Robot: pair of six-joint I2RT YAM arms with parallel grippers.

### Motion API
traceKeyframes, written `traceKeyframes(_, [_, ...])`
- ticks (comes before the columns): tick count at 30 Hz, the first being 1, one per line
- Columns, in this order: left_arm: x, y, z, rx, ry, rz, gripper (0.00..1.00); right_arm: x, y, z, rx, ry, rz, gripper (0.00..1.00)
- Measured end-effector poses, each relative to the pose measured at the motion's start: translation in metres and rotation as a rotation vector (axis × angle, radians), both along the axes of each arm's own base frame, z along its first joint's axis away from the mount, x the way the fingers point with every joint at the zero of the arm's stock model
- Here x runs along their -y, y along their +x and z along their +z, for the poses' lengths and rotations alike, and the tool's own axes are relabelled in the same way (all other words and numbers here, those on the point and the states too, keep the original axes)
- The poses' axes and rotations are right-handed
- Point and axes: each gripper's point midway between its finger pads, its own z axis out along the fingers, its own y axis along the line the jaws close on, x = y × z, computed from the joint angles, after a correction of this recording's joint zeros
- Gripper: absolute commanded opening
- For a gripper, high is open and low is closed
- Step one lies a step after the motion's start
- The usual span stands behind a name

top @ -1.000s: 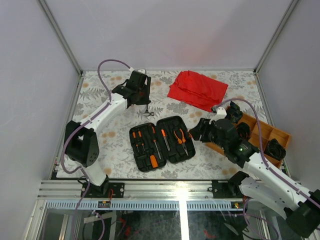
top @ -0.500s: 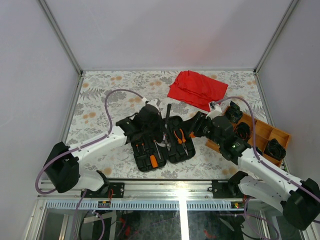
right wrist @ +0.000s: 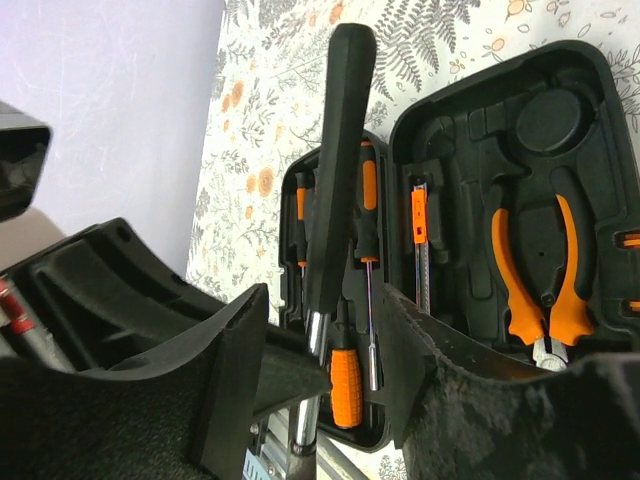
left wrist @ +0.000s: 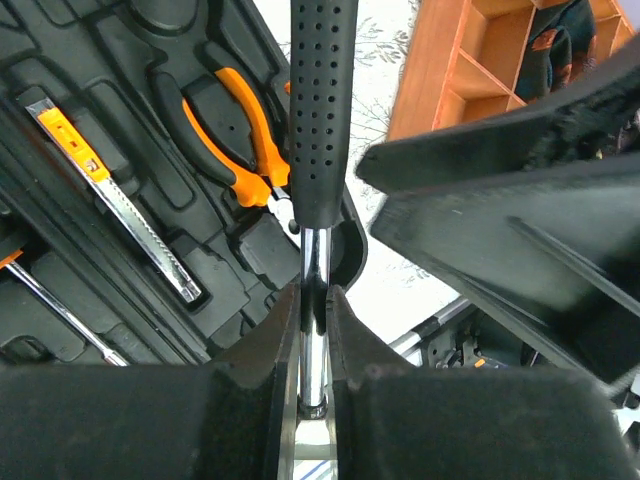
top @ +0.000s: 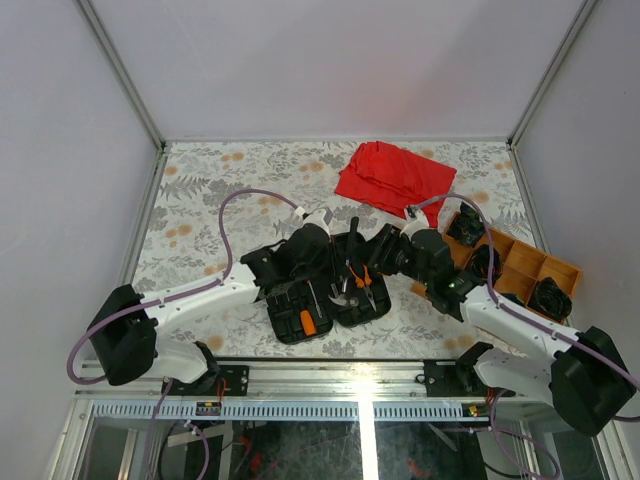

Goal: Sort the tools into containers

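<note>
Centre-bottom of the top view: open case (top: 350,310) on the floral bench (top: 210,190), both halves lying flat. Left pincer (left wrist: 313,292), reaching in from the lower left, is clamped narrow on the chrome shaft of the hammer (left wrist: 322,110). The tool's black dimpled handle points away from the fingers and stands over the case, clear of its slots.

Right pincer (right wrist: 320,322) enters from the lower right and meets the left one above the case. Its jaws stand moderately wide, one finger on either side of the hammer near the join of shaft and handle. A gap shows on both sides, so it grips nothing.

Right half of the case: orange-handled pliers (right wrist: 530,270) seated in their moulded slot, with a round recess above them. Centre of the case in the right wrist view: slim screwdrivers (right wrist: 365,190) lie side by side in their slots, next to a knife (left wrist: 110,190) with an orange slider.

Top right of the top view: red cloth (top: 395,178) lies apart from the case. Right edge: wooden tray (top: 520,265) with compartments, partly hidden by the right arm.
</note>
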Motion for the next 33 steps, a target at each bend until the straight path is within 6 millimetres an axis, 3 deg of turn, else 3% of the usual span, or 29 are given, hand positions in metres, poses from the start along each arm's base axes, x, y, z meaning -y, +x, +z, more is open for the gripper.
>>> traceKeyframes(6, [0.006,-0.006,0.002,0.006,-0.009,-0.021,0.0,-0.011,0.005,-0.017,-0.05,0.011,0.015,0.42])
traceKeyframes(10, [0.008,-0.009,0.001,0.006,-0.008,-0.03,0.01,-0.015,0.007,-0.023,-0.067,0.015,0.025,0.23])
traceKeyframes(14, [0.006,-0.011,-0.005,0.003,-0.003,-0.032,0.21,-0.018,0.006,-0.023,-0.073,0.028,0.039,0.02])
traceKeyframes(20, [-0.001,-0.009,0.006,0.03,-0.024,0.01,0.47,-0.011,0.005,-0.032,-0.069,-0.036,0.031,0.0])
traceKeyframes(23, [-0.009,-0.005,0.024,0.067,-0.052,0.043,0.51,0.0,0.005,-0.032,-0.048,-0.097,0.008,0.0])
traceKeyframes(27, [-0.038,0.006,0.038,0.097,-0.076,0.118,0.52,0.015,0.009,-0.019,0.02,-0.172,-0.024,0.0])
traceKeyframes(33, [-0.11,0.019,0.015,0.074,0.017,0.305,0.52,0.028,0.011,-0.009,0.087,-0.25,-0.04,0.0])
